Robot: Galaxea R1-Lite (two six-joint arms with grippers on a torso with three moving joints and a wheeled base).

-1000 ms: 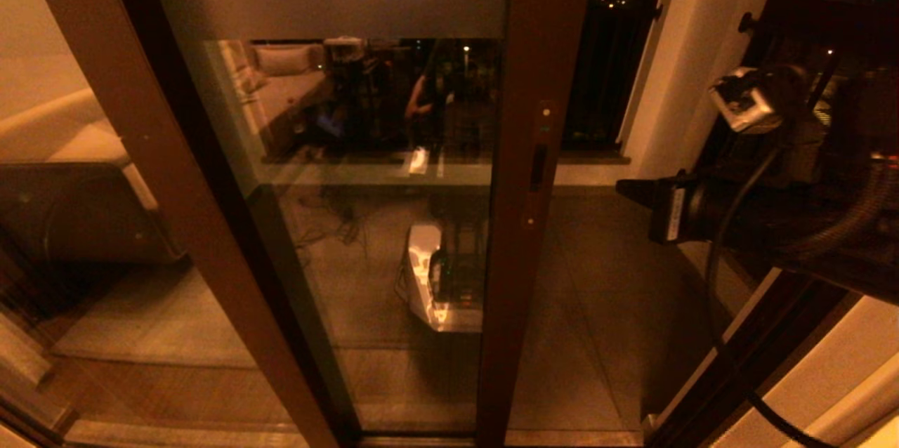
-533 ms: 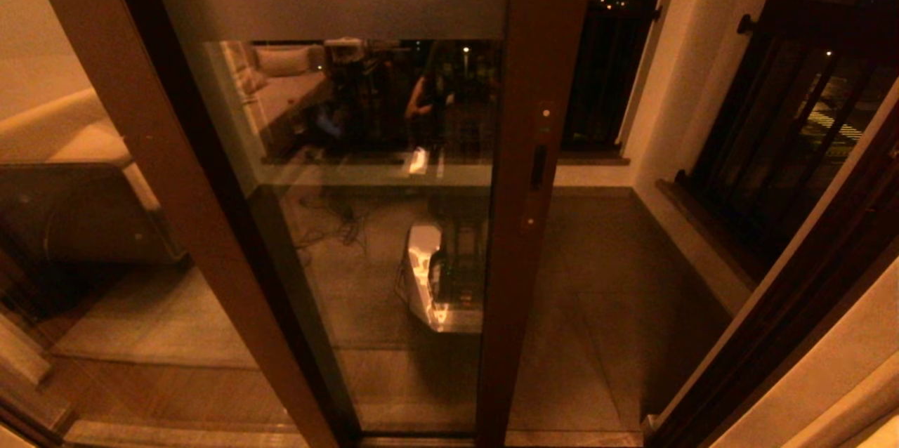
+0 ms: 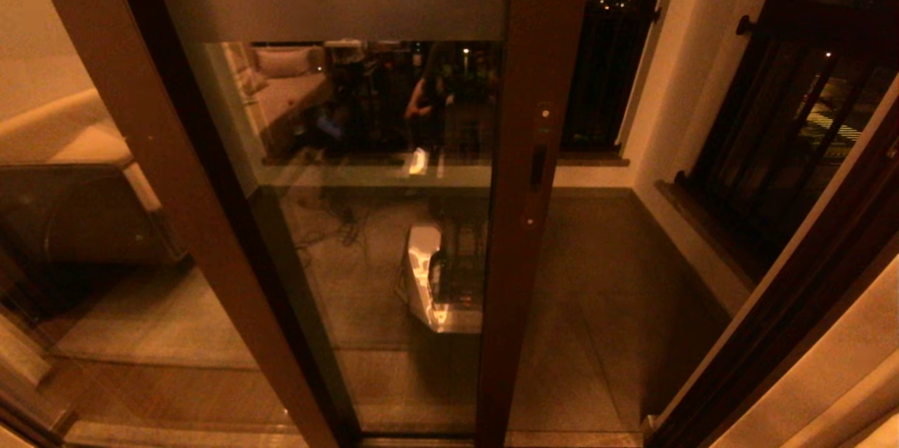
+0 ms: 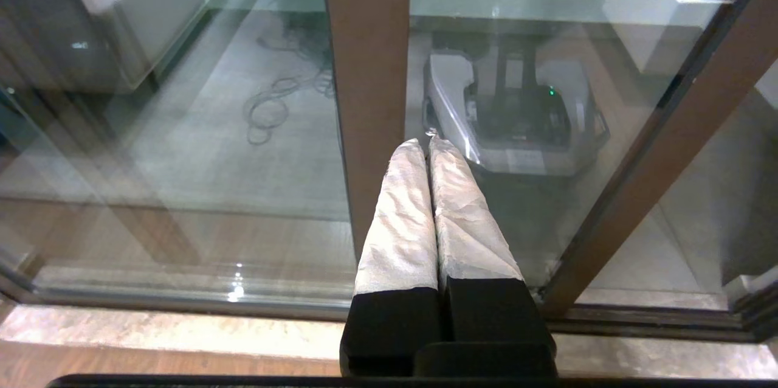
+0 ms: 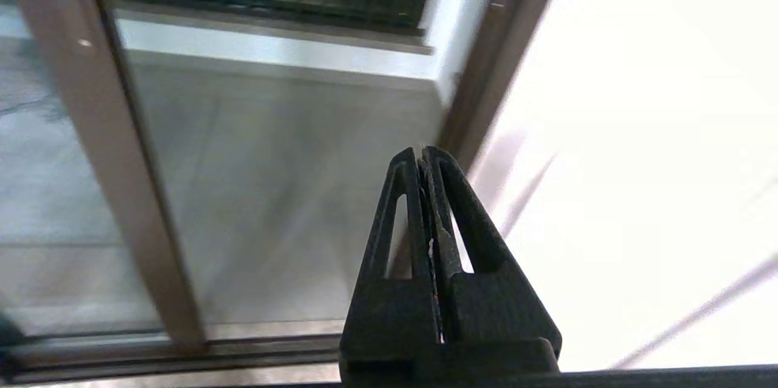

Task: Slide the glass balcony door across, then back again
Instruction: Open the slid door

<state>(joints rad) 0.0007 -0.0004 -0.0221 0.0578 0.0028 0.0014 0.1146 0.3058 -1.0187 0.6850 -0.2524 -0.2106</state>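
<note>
L gripper [image 4: 428, 143] fingers together, aimed at glass balcony door [image 3: 393, 153]; R gripper [image 5: 423, 151] fingers together, angled floorward

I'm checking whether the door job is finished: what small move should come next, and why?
Probably let the right pincer settle at rest, away from the door. The glass balcony door leaves the opening beside its stile uncovered, and both pincers, left pincer included, are shut on nothing.

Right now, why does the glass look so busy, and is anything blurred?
Head view: dim amber light; the glass balcony door mirrors the room and robot. Left wrist view: brighter, sharp, floor glare beside the shut left claw. Right wrist view: streaky blur around the shut right claw.
</note>
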